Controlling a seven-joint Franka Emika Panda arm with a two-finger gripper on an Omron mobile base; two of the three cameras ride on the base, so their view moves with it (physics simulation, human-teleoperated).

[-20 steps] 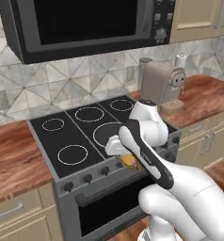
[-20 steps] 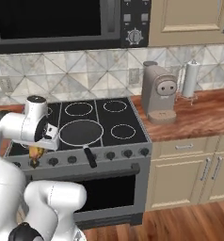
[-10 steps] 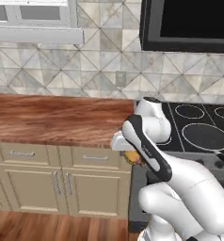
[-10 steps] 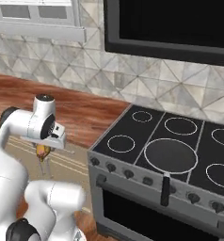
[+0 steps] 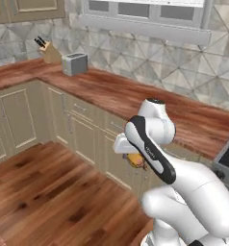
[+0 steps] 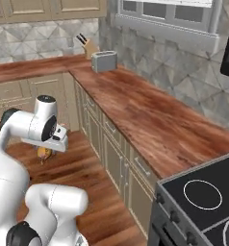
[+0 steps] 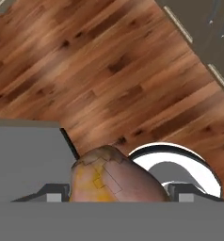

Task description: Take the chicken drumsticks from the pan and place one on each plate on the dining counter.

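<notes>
One chicken drumstick (image 7: 113, 178), golden-brown and lumpy, sits between my two fingertips (image 7: 55, 194) in the hand view. My gripper (image 7: 118, 193) is shut on it and hangs over the wooden floor. From the left base view the drumstick (image 5: 137, 161) shows as an orange lump under my gripper (image 5: 134, 158), in front of the cabinet fronts. In the right base view the drumstick (image 6: 44, 153) hangs below my gripper (image 6: 46, 150), left of the cabinets. Only an edge of the pan and a corner of the dining counter are in view; the plates are out of view.
A reddish wood counter (image 5: 135, 96) over beige cabinets (image 5: 20, 115) runs along the tiled wall, with a toaster (image 5: 75, 63) and a knife block (image 5: 49, 50) near its corner. The black stove (image 6: 203, 197) is at the right. Wooden floor (image 5: 54, 192) lies open to the left.
The whole picture has swept sideways: the base has turned away from the stove, which now sits at the right edge. My gripper keeps hold of the drumstick in the same pose.
</notes>
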